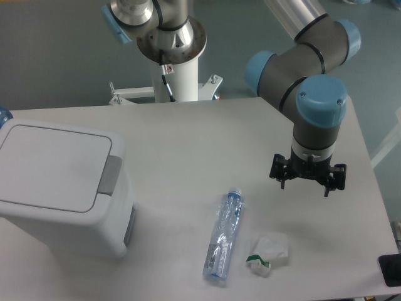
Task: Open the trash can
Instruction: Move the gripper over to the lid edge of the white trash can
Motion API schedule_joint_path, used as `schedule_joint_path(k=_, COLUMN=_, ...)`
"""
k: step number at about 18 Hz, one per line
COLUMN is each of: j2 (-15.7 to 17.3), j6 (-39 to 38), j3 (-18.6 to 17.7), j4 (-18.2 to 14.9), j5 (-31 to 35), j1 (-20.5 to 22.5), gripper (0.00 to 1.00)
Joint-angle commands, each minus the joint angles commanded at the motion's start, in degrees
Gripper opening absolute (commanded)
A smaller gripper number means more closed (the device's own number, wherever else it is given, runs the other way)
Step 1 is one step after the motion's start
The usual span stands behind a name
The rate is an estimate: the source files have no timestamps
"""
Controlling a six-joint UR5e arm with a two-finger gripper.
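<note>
The trash can (59, 188) is a large white boxy bin standing at the left of the table. Its flat white lid (53, 166) lies shut, with a grey rectangular push-button (111, 175) on its right edge. My gripper (307, 185) hangs far to the right of the bin, above the table, pointing down. Its black fingers are seen from above and spread wide, with nothing between them.
A clear plastic bottle (224, 235) lies on its side at the front middle. A crumpled white wrapper (269, 249) with a green mark lies to its right. The arm's base (172, 44) stands behind the table's far edge. A dark object (391, 269) sits at the right edge.
</note>
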Motion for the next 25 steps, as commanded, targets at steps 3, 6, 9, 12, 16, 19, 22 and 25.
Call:
schedule_joint_path(k=3, j2=0.3, j6=0.0, j3=-0.1, j4=0.0, j5=0.0, j1=0.0, gripper=1.00)
schedule_joint_path(k=6, j2=0.2, j6=0.3, j3=0.4, j4=0.3, j5=0.0, j1=-0.3, gripper=1.00)
schedule_joint_path(k=9, j2=0.6, j6=-0.4, j3=-3.0, j4=4.9, j5=-1.6, j1=-0.5, gripper=1.00)
schedule_joint_path(k=12, j2=3.6, j6=-5.8, j3=-6.8, j4=10.0, j5=-4.8, j1=-0.9, gripper=1.00)
schedule_joint_path(k=16, j2=6.1, j6=-15.7, j3=-6.3, j4=10.5, j5=-9.8, j1=-2.7, gripper=1.00)
schedule_joint_path(k=19, j2=7.3, j6=-22.7, j3=-5.6, j4=10.5, j5=-12.0, j1=-5.1, gripper=1.00)
schedule_joint_path(k=22, j2=9.9, j6=-25.6, j3=-5.4, j4=10.5, j5=-13.2, j1=-8.4, gripper=1.00)
schedule_joint_path(k=25, j2=12.0, j6=-29.1, j3=-4.7, j4=10.6, j5=-19.2, j1=-9.1, gripper=1.00)
